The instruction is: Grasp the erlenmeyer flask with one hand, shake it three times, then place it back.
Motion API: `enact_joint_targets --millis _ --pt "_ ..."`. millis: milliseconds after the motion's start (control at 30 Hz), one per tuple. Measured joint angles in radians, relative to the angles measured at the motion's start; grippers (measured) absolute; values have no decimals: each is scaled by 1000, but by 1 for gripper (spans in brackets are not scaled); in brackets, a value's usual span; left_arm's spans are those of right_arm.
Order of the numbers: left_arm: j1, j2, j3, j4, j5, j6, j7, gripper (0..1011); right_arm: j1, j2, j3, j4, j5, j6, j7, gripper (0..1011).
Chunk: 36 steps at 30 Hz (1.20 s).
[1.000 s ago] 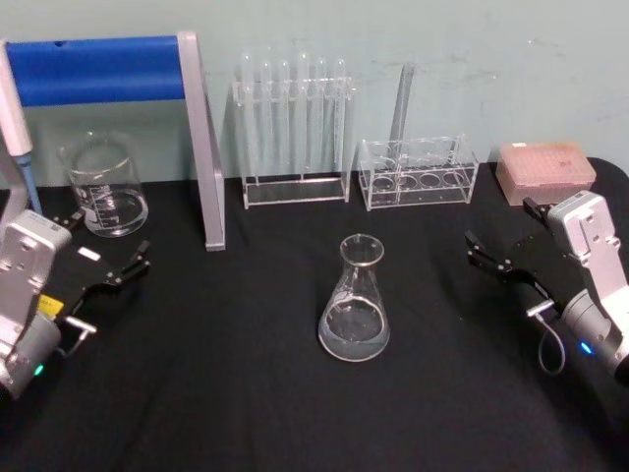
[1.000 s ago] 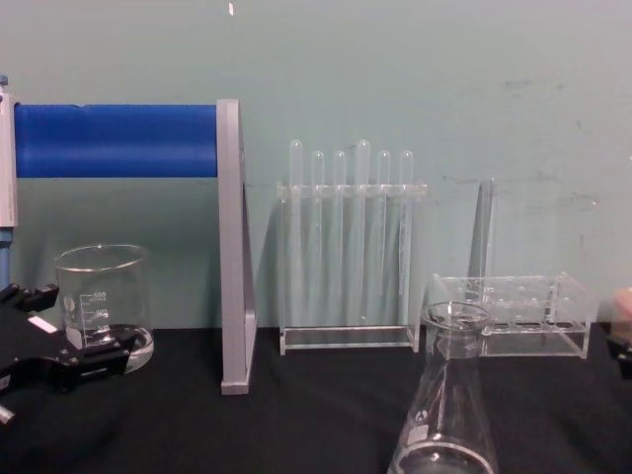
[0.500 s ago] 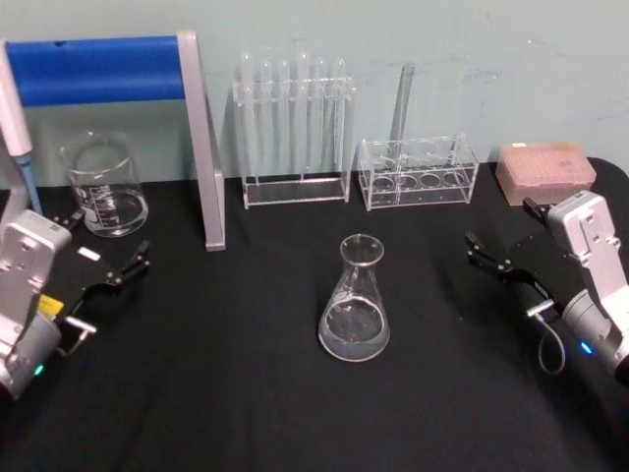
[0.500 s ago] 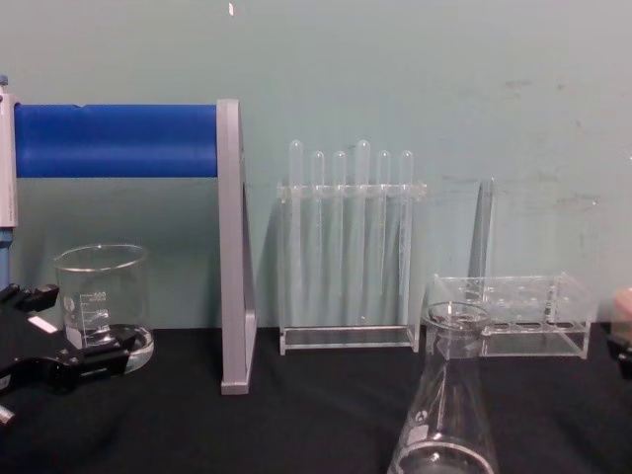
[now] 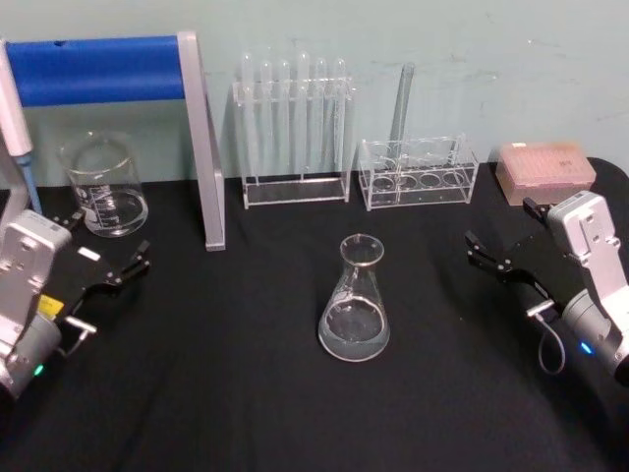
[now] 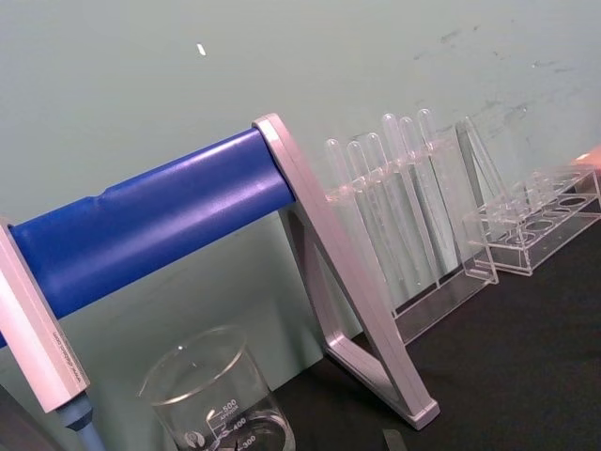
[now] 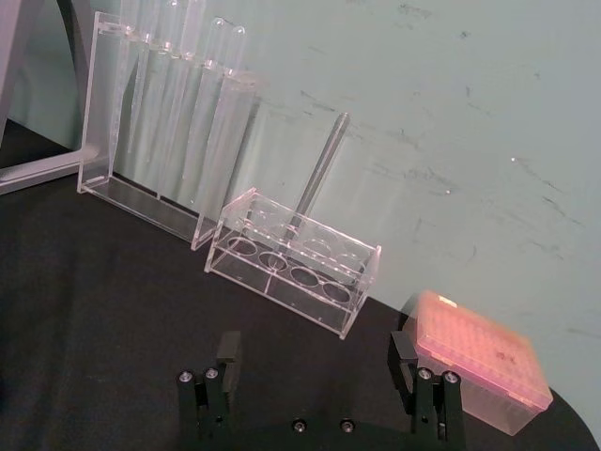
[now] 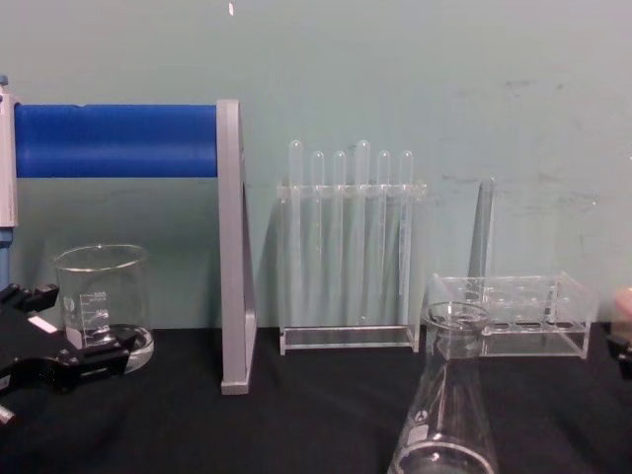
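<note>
The right gripper (image 5: 503,234) hovers low over the right side of the black table (image 5: 216,393), jaws spread wide and empty, pointing inward, apparently readied for a side-on grasp. The erlenmeyer flask (image 5: 355,307) stands upright at the table's centre, well apart from it and forward of the test-tube racks (image 5: 295,187), leaving approach room. The left gripper (image 5: 103,241), likewise spread open, sits parked near the beaker (image 5: 103,187).

From my station I read the clear glass conical flask (image 5: 354,315), with small white markings, on the black tablecloth (image 5: 197,393). At eleven o'clock is a bright blue cylinder (image 5: 98,69) on a silver-grey metal frame (image 5: 201,147), and at two o'clock a translucent pink box (image 5: 545,169). The wall (image 5: 511,59) is pale green.
</note>
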Motion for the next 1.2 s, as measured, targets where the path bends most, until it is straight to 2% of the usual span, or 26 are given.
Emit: enact_joint_targets --millis 1200 --pt "0 0 0 0 0 0 0 1001 0 0 0 0 0 0 0 1000"
